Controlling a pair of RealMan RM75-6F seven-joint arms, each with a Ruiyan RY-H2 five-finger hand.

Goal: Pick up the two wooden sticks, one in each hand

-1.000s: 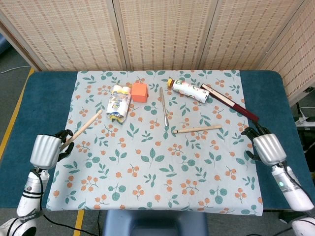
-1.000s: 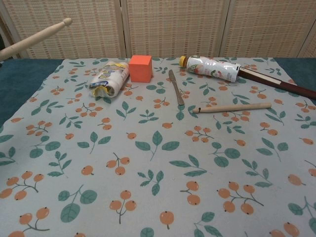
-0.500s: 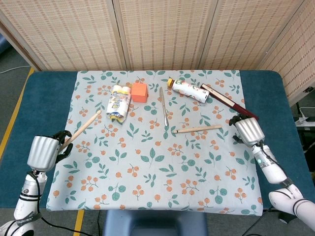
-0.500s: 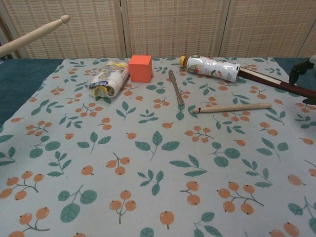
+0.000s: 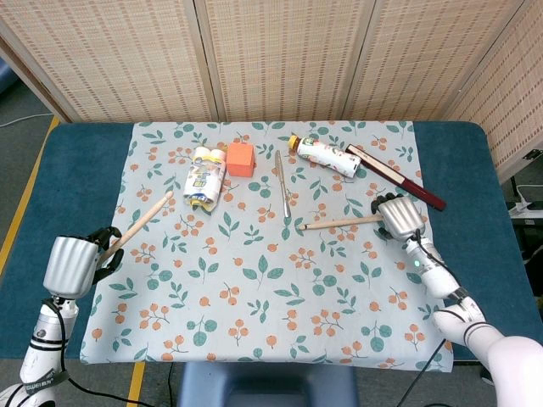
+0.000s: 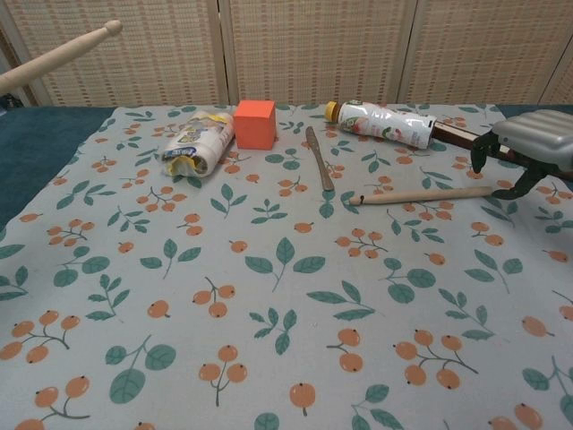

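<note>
Your right hand (image 5: 400, 217) has swung in from the surface's right edge since 1 s ago. L to R: left hand (image 5: 78, 261) sits over the cloth's (image 5: 271, 297) left edge, clamped on the left stick (image 5: 140, 222), tip raised. Right stick (image 5: 339, 223) lies flat mid-cloth; right hand is at its right end w/ fingers apart, contact unclear. Open cloth toward you.

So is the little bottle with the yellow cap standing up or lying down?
Lying down. The bottle rests on its side on the leafy cloth, cap pointing left.
</note>
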